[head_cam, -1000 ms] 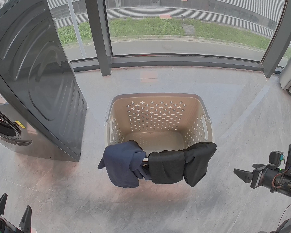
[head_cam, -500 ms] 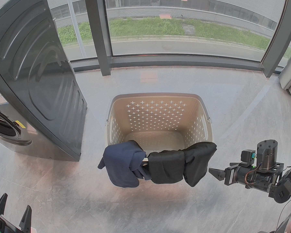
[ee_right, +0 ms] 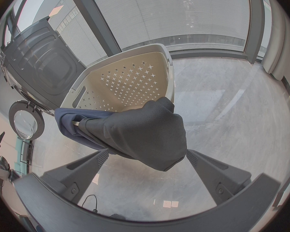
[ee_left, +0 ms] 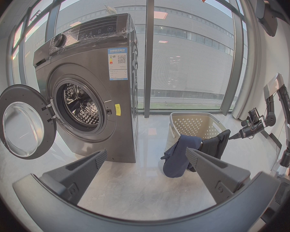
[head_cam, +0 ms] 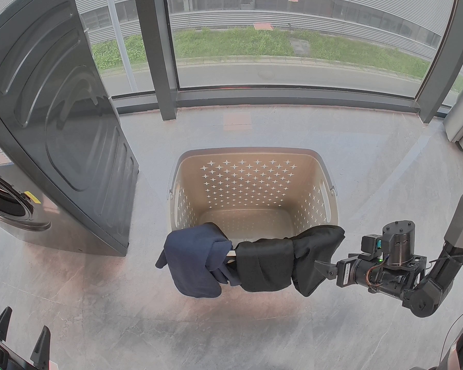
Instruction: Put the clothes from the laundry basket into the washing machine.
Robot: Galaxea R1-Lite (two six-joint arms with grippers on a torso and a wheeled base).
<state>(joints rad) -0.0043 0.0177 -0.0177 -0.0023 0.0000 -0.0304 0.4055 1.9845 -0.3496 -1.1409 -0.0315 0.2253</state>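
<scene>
Right gripper (head_cam: 320, 268) advanced to black garment (head_cam: 265, 271) | jaws wide, garment between them

You get soft, even daylight through the tall glass window wall (head_cam: 293, 37) across the top of the head view. The pale grey stone floor (head_cam: 386, 170) shows a mild sheen and a faint shadow below the beige perforated plastic laundry basket (head_cam: 252, 151). Both wrist views bow straight lines and darken to black at their corners.
</scene>
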